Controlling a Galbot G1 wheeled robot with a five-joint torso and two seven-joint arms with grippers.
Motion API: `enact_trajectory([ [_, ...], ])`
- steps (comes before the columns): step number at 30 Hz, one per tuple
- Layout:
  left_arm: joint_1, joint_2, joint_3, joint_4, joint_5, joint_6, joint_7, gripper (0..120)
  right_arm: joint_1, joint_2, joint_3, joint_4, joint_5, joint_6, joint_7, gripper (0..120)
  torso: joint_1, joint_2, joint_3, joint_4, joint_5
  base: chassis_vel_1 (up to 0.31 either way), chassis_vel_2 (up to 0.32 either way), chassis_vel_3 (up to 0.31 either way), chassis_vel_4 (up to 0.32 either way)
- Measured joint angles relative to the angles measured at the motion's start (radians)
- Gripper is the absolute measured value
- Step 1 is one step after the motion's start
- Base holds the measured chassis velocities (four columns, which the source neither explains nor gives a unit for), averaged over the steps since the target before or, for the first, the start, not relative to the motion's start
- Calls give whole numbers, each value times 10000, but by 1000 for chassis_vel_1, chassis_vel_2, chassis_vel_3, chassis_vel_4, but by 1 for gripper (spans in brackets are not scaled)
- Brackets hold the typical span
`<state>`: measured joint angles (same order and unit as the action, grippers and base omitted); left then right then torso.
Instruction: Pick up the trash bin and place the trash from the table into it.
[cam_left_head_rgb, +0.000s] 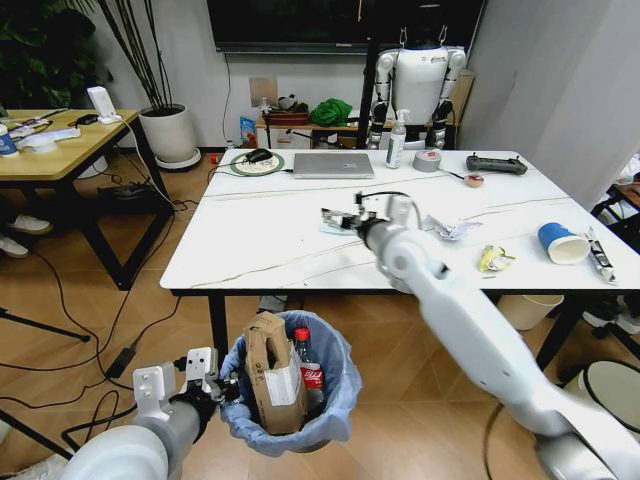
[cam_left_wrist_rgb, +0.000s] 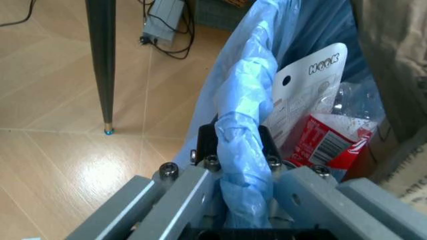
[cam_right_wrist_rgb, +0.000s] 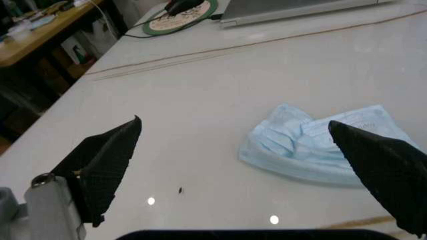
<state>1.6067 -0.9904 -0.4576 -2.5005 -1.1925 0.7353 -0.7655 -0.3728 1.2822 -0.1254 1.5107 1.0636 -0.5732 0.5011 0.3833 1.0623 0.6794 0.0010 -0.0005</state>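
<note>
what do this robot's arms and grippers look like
Both arms are smooth, rounded light grey-white tubes. The right gripper has black, textured, pointed triangular fingers and a black cable looped at its wrist. The left gripper is boxy grey-white metal with bolt heads and black pads.

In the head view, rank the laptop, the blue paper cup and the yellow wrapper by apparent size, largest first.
1. laptop, largest though farthest.
2. blue paper cup.
3. yellow wrapper, smallest; about as near as the cup.

Light-blue bin bag (cam_left_head_rgb: 335, 385), white grey-veined table (cam_left_head_rgb: 270, 235).
</note>
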Motion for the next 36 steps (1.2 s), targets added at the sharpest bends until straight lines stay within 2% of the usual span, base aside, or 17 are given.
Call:
enact_trajectory([
  [6,-17,-79,-160,0,-174,1,1,0,791,369,-39,-1272,-176,-569,-257,100,0,0,0,-1,0,0,0,0,0],
  [15,2,-171,-261,4,-350,1,-1,0,856,100,-92,-2221,-801,-1233,-1472,98,-2,1,-1,-5,7,0,0,0,0],
  [25,-63,-187,-318,5,-455,0,-37,0,1003,-34,-120,-2777,-1156,-1313,-2232,88,-2,1,-1,-4,5,0,0,0,0],
  [31,-127,-196,-328,5,-489,0,-40,0,987,-93,-238,-2904,-1254,-1288,-2369,63,-2,2,-1,-3,5,0,0,0,0],
  [33,-127,-196,-327,4,-489,1,-40,0,991,-94,-243,-2910,-1257,-1288,-2373,63,-2,1,-1,-3,5,0,0,0,0],
  [34,-127,-199,-336,4,-491,0,-41,0,1023,-103,-284,-2966,-1301,-1274,-2416,53,-2,1,-1,-3,5,0,0,0,0],
  [36,-139,-202,-342,5,-499,0,-40,0,1041,-103,-326,-3022,-1363,-1258,-2452,47,-2,2,-1,-3,4,0,0,0,0],
])
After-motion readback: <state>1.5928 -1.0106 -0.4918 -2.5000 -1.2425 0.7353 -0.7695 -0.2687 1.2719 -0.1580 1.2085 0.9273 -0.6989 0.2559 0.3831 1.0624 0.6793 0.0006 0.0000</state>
